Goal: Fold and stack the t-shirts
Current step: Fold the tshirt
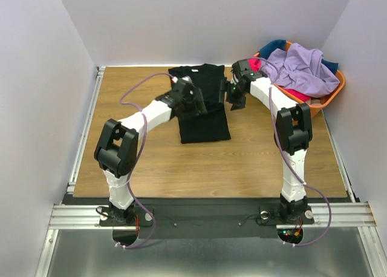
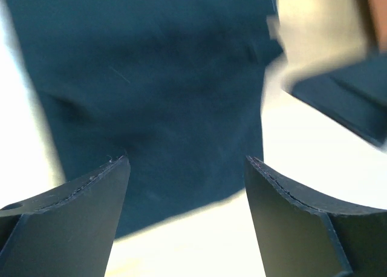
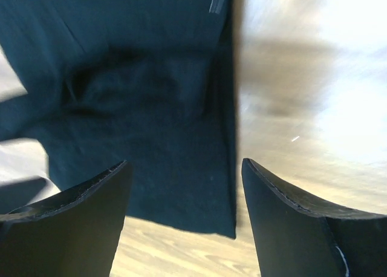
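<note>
A black t-shirt [image 1: 204,107] lies flat on the wooden table, folded into a narrow upright strip. My left gripper [image 1: 195,101] hovers over its left side, open and empty; the left wrist view shows the dark cloth [image 2: 157,89] below the spread jaws. My right gripper [image 1: 233,97] hovers at the shirt's right edge, open and empty; the right wrist view shows the shirt's corner [image 3: 175,138] between the jaws. A lavender t-shirt [image 1: 300,68] lies on top of a pink-red one [image 1: 297,95] and a teal one [image 1: 271,46] in the basket.
An orange plastic basket [image 1: 332,91] stands at the table's back right corner, beside the right arm. Grey walls close in the table on three sides. Bare wood [image 1: 211,168] lies in front of the shirt.
</note>
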